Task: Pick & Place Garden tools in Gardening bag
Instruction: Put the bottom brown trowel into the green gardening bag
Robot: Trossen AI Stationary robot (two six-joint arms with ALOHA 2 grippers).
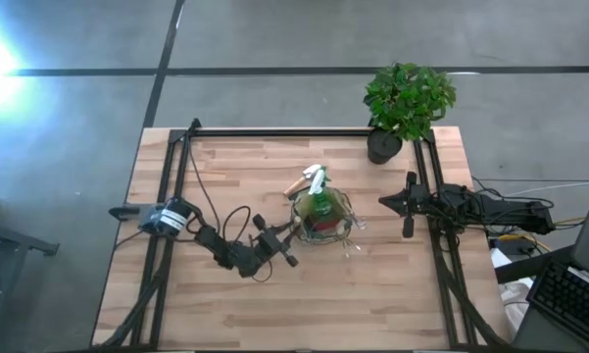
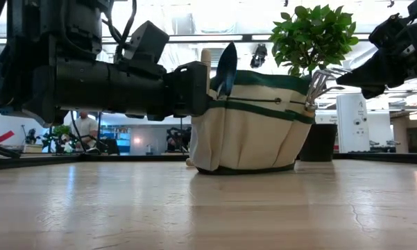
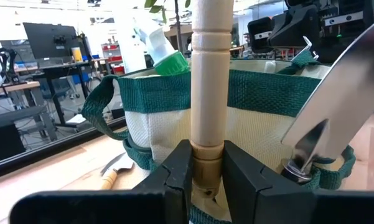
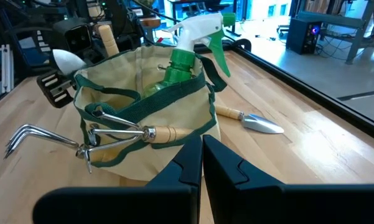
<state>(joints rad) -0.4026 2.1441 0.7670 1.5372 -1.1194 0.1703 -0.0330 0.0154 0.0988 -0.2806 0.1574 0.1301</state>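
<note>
From where I stand, the left end effector [image 3: 206, 168] is clenched around the light wooden handle [image 3: 209, 81] of a garden tool, low down near the collar where wood meets metal, right against the side of the gardening bag [image 1: 320, 218] in the middle of the table [image 1: 216, 167]. That looks like a sound place to hold: the handle is stiff, round and probably a bit smooth, so I'd guess a grip near the neck keeps it from swinging. Just beside it a silver trowel blade [image 3: 336, 99] stands up out of an outer pocket; hard, thin metal that I'd expect to slide in a pinch, so the handle is the better bet there too.

The bag itself has cream sides with green bands and soft walls that seem likely to give if a tool is pushed against them. A green spray bottle [image 4: 185, 53] with a white trigger stands inside it, and a wire-tined fork [image 4: 81, 138] hangs in a side pocket.

Behind the bag, a small trowel [image 4: 249, 118] lies flat on the table, light by the look of it; its wooden handle is the spot to take.

Farther right, the right end effector [image 4: 201, 163] is shut on nothing, waiting a little way off from the bag.
</note>
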